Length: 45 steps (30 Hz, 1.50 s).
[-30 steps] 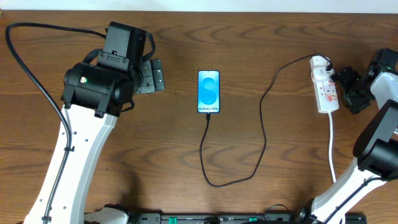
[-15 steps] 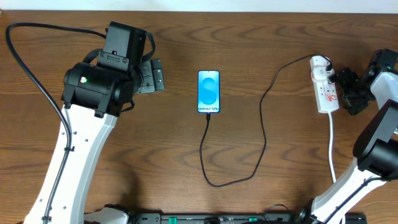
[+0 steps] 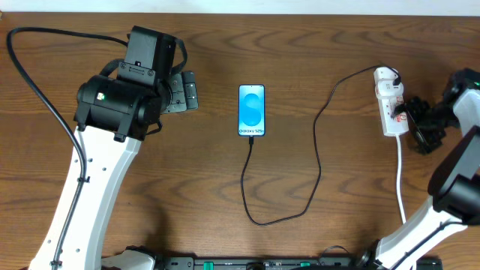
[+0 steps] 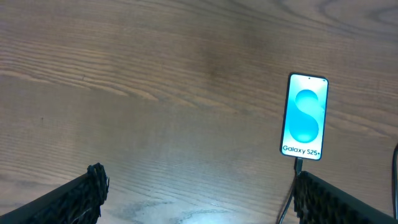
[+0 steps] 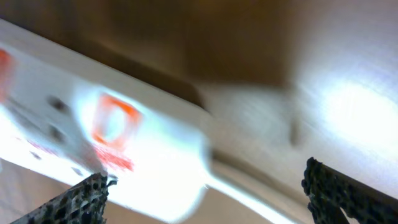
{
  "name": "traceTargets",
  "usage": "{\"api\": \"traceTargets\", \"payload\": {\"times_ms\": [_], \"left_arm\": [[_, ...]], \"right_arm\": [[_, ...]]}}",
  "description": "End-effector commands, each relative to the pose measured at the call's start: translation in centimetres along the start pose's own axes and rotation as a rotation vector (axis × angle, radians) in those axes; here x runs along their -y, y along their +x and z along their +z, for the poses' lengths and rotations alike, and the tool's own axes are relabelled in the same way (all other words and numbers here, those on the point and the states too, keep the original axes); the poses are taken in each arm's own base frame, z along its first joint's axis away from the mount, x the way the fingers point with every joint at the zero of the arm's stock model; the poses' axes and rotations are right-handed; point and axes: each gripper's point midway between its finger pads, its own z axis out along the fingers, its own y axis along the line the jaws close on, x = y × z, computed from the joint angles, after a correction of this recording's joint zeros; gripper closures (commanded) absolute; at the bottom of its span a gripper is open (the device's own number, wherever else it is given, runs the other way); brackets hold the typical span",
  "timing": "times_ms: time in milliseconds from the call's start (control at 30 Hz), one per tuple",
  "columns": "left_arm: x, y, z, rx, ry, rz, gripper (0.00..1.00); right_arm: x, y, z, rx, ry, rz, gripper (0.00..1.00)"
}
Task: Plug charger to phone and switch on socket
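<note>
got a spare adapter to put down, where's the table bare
Free: the wood between the left gripper and the phone, and the near stretch left of the charger loop. Inside that loop is bare but fenced by cable. Crowded: far right, where the right gripper is at the socket and its white cord.

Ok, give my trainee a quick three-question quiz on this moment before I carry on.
1. True or false: the thin black charger cable ends at the bottom edge of the slim black-framed phone.
2. Which hand is beside the white power strip with red markings? A left, B right, C neither.
3. Fill in: the phone's screen reads "____".
Key: 1 true; 2 B, the right hand; 3 Galaxy S25+.
</note>
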Motion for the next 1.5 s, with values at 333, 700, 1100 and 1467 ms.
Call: {"api": "traceTargets", "payload": {"times_ms": [333,700,1100,1467], "left_arm": [[-0.3,-0.2,0.1,0.002,-0.015,0.012,0.04],[-0.3,-0.2,0.1,0.002,-0.015,0.012,0.04],[-0.3,-0.2,0.1,0.002,-0.015,0.012,0.04],[-0.3,-0.2,0.1,0.002,-0.015,0.012,0.04]], "right_arm": [[1.4,6.9,-11.3,0.168,0.034,-0.189,0.01],[3.7,19.5,-11.0,0.274,-0.103,-0.502,0.01],[6.6,25.4,-17.3,0.518,-0.410,-0.724,0.01],[6.9,26.3,-18.4,0.506,-0.522,-0.609,0.01]]}}
